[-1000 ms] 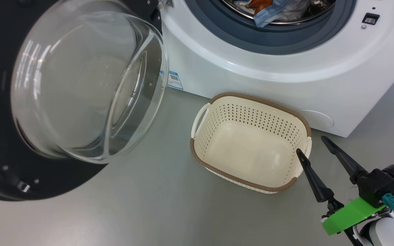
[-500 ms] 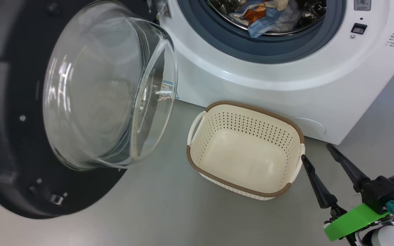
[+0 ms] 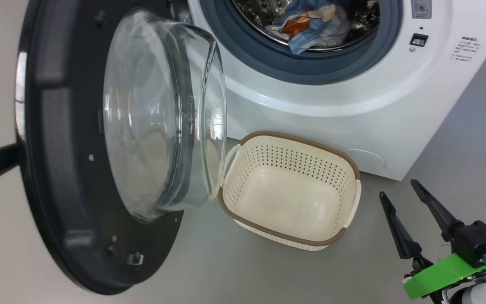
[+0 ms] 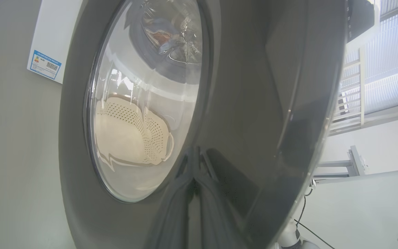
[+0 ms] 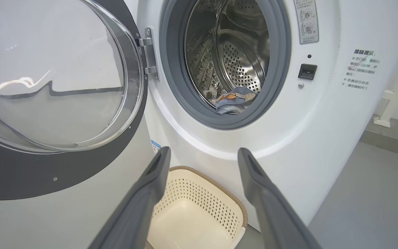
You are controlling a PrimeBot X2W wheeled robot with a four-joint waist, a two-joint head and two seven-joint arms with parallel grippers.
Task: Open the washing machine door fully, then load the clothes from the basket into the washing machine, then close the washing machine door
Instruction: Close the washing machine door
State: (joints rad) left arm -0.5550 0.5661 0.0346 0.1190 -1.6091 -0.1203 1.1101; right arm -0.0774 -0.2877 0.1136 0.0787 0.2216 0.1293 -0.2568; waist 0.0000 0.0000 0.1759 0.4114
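Right wrist view: hinge [image 5: 149, 52], drum [image 5: 241, 58], clothes [image 5: 233, 100]

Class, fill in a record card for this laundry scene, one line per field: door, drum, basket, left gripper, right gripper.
door: the washing machine door stands open
drum: the clothes lie inside the washing machine
basket: the basket is empty, on the floor before the machine
left gripper: left gripper shut, tips against the door's outer face
right gripper: right gripper open, holding nothing, beside the basket
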